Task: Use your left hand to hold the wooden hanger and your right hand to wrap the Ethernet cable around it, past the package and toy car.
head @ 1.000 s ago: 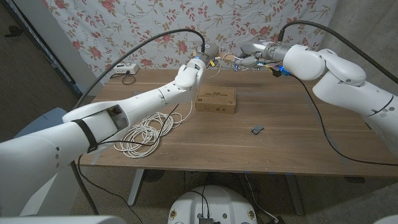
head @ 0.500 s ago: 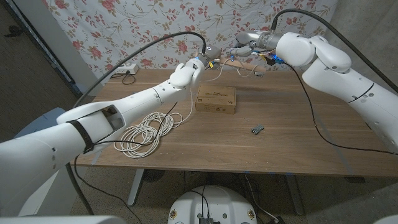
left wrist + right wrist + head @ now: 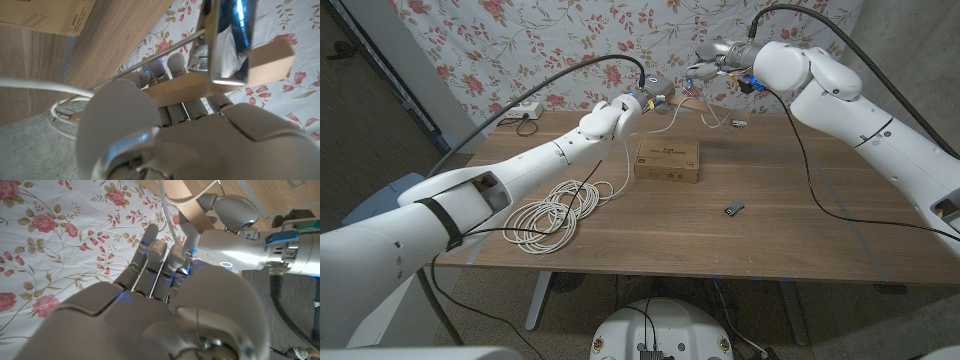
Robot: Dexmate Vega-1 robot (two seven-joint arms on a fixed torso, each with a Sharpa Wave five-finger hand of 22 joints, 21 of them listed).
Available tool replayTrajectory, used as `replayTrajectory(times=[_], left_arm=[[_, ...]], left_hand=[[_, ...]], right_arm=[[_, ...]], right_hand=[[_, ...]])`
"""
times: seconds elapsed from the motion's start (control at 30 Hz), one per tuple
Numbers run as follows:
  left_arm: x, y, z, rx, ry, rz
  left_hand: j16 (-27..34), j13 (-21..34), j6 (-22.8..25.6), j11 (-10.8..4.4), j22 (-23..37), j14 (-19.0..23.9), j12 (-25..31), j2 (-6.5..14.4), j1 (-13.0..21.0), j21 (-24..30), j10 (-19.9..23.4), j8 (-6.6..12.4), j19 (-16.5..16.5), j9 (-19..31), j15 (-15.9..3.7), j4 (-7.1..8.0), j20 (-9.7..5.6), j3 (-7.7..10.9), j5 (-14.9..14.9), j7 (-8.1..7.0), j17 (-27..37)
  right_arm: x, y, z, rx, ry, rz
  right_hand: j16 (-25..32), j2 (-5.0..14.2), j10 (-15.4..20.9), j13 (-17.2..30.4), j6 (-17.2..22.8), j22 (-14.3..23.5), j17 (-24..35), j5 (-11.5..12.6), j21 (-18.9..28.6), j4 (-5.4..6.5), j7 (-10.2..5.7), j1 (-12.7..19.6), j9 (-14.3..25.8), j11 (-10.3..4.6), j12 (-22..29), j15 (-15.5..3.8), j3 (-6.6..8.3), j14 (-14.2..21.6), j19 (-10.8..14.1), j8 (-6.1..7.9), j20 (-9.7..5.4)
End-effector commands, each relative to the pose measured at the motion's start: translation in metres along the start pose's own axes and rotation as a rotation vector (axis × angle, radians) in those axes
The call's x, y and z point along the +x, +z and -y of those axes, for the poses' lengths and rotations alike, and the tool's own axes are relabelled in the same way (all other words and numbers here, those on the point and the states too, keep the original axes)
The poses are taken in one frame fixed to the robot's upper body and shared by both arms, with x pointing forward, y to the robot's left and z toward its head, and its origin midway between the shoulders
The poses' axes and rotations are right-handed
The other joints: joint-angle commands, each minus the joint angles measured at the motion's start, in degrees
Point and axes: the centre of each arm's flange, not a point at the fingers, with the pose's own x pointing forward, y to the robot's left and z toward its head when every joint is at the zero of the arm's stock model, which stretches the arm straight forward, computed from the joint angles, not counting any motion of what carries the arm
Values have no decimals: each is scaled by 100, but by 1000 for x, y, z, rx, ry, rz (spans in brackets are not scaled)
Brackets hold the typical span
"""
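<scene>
My left hand (image 3: 653, 92) grips the wooden hanger (image 3: 672, 98) in the air over the table's far edge. The left wrist view shows its wooden bar (image 3: 220, 75) and a metal clip (image 3: 230, 40) above my left hand (image 3: 210, 140). My right hand (image 3: 706, 70) is just right of it, fingers pinching the white Ethernet cable (image 3: 169, 215). From the hanger the cable (image 3: 665, 120) drops to a loose coil (image 3: 552, 212) on the table's left. The cardboard package (image 3: 667, 160) lies under the hands. The small dark toy car (image 3: 734, 208) sits to its right, nearer me.
A white power box (image 3: 523, 112) sits at the table's (image 3: 790, 240) back left corner. A flowered curtain (image 3: 520, 40) hangs close behind the table. The hanger's metal clip end (image 3: 728, 123) sticks out to the right above the far edge.
My right hand has swung left and a little up, closing in on my left hand and the hanger. The left hand has shifted slightly left. Coil, package and toy car have stayed put.
</scene>
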Motion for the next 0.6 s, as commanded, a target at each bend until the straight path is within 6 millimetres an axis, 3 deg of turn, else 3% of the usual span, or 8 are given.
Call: replayTrajectory(times=[0.03,0.37,0.6], left_arm=[[-13,-16,1,-57,44,41],[-25,-21,1,-97,115,64],[-30,-18,0,-110,144,93]], left_hand=[[91,8,188,-6,37,-22,-12,24,-87,-33,-7,38,-23,-4,5,1,15,74,57,-194,1],[157,-3,181,-10,21,-67,-19,8,-128,-120,-25,38,-18,-8,-6,-19,4,105,77,-207,-8],[205,-10,193,3,-1,-82,-22,-3,-148,-175,-37,48,-15,-6,-18,-37,-5,121,89,-205,-15]], right_arm=[[29,-43,1,113,5,-112],[37,-96,-6,268,1,-213],[44,-110,-10,307,10,-246]], right_hand=[[24,7,-245,14,-13,22,30,49,-5,0,3,-30,60,-354,68,-594,66,57,30,55,-484],[28,11,-288,12,-10,37,29,50,15,-3,12,-70,183,-335,179,-594,74,50,24,152,-462],[29,16,-300,10,6,41,28,50,26,-13,24,-79,169,-339,246,-594,88,47,25,163,-458]])
